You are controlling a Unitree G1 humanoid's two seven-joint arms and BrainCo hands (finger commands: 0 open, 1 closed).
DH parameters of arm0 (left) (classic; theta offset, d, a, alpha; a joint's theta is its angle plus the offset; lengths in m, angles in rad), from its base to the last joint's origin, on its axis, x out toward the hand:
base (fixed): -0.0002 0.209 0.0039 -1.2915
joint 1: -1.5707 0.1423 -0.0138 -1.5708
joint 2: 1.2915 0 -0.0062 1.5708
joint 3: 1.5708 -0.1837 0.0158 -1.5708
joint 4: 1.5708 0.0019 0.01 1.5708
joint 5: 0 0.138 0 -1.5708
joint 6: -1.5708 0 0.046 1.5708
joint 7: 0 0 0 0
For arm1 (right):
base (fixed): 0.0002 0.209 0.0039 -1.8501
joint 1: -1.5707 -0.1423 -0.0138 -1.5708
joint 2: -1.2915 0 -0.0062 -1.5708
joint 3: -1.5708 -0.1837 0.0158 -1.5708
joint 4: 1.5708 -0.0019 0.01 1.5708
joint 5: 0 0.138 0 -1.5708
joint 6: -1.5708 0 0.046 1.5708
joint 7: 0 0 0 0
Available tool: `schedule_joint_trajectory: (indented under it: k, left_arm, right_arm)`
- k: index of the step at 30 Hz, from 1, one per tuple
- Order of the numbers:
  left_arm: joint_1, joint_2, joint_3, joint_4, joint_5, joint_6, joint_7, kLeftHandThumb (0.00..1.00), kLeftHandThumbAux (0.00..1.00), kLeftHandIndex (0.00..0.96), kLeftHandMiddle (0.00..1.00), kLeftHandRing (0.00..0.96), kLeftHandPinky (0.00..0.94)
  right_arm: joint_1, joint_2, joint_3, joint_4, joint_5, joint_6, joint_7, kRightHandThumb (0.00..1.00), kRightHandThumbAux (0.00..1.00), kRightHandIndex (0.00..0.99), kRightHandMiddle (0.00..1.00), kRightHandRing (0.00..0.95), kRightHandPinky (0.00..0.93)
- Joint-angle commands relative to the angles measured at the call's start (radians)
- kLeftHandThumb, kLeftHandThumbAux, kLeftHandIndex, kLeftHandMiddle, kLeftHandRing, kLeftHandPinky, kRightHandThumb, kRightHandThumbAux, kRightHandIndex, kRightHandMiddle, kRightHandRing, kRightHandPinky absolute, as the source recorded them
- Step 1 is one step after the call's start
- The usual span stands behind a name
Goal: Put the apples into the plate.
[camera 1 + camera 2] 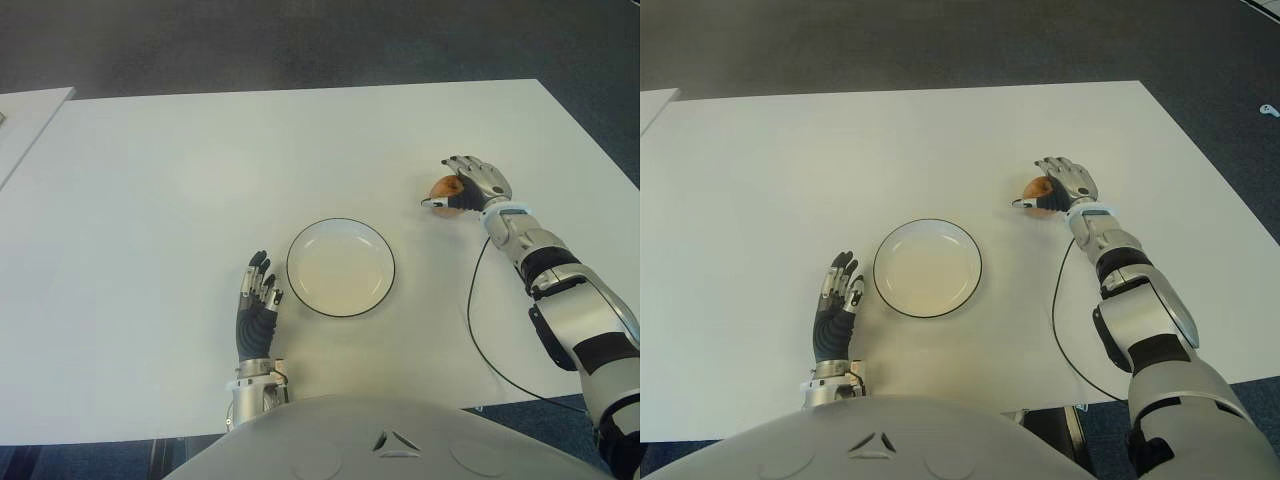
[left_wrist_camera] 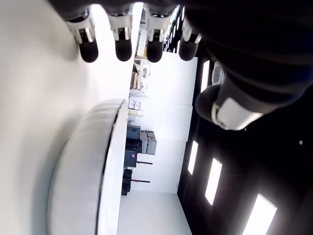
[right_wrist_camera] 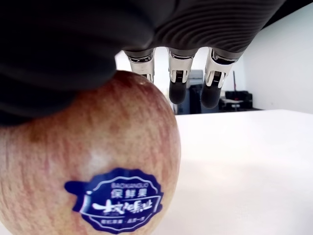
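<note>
The right hand (image 1: 472, 185) is seen far out on the table (image 1: 180, 180), laid over an apple (image 1: 445, 188). In its wrist view the thumb reaches over the apple's top, while three fingers (image 3: 177, 83) are held straight out past the fruit, not curled round it. A finished grasp cannot be claimed: the hand is draped on the apple, fully open, and the thumb has not closed on the far side.

The apple lies on the table, on the plate side of the right hand, well apart from the plate (image 1: 340, 267). The plate is set nearer the body and to the robot's left of the apple, so a carry inward and leftward is judged necessary. The right arm is stretched forward.

The left hand (image 1: 256, 305) is seen just left of the plate, fingers extended, nothing held.
</note>
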Motion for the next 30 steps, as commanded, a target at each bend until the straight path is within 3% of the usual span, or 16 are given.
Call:
schedule_joint_trajectory:
  k: [1,22,30]
  left_arm:
    - [-0.002,-0.033,0.006,0.009,0.0,-0.01,0.0,0.084,0.551,0.007,0.023,0.0,0.0]
    - [0.0,-0.033,0.02,0.023,-0.039,-0.011,-0.018,0.113,0.555,0.012,0.022,0.0,0.0]
    - [0.002,-0.036,0.018,0.017,-0.039,-0.045,-0.02,0.12,0.562,0.026,0.035,0.0,0.0]
  right_arm:
    - [0.037,0.037,0.019,0.026,0.007,0.004,0.018,0.226,0.33,0.0,0.0,0.0,0.0]
    - [0.052,0.064,0.046,0.039,0.024,0.018,0.031,0.217,0.345,0.0,0.0,0.0,0.015]
    - [0.053,0.064,0.043,0.038,0.049,0.024,0.035,0.219,0.366,0.0,0.0,0.0,0.02]
